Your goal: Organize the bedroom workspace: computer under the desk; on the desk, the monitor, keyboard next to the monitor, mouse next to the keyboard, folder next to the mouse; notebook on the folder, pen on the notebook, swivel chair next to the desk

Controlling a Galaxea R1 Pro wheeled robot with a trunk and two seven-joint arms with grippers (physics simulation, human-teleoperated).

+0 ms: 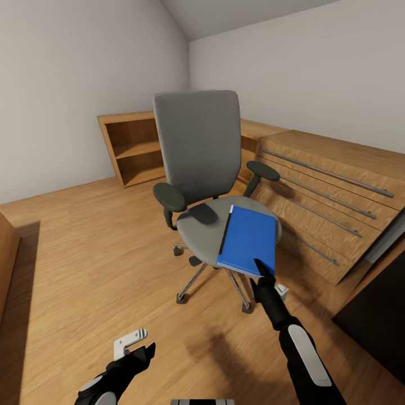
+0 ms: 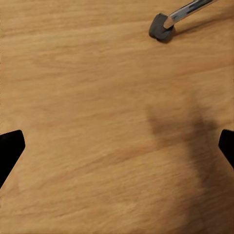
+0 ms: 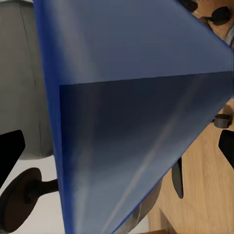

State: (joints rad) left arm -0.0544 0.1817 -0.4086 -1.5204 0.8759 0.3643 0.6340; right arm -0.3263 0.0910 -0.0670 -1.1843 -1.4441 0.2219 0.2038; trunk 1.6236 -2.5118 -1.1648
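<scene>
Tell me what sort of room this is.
Probably a bedroom or home study under a sloped ceiling: a grey swivel chair with a blue folder on its seat, a wooden chest of drawers, a low open bookshelf and a wood floor.

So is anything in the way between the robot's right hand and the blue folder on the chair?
Nothing visible is. The right gripper is already at the near edge of the blue folder, which lies on the swivel chair seat, and the right wrist view shows the folder close up between the open fingers.
</scene>
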